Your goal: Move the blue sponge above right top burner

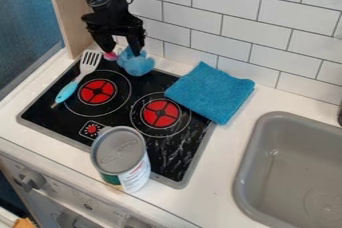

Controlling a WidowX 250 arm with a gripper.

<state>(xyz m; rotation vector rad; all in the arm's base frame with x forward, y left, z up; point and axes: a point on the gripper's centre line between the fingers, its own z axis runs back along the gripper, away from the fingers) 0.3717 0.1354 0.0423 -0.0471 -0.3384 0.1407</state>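
The black gripper (123, 52) hangs at the upper left, over the stove's back edge, its two fingers spread apart. Just below it is a light blue, rounded, soft-looking sponge (137, 65) at the back of the black stove top (153, 82). The right finger overlaps the sponge's upper part; whether it touches cannot be told. A small pink thing (110, 56) shows by the left fingertip. Two red burners are visible, the left one (97, 91) and the right one (160, 113), both in front of the sponge.
A blue folded cloth (210, 92) lies across the stove's right edge. A spatula (81, 78) with a blue handle lies at the left. A metal-topped can (121, 159) stands at the stove's front. The grey sink (267, 122) is at the right, and a tiled wall (225, 33) rises behind.
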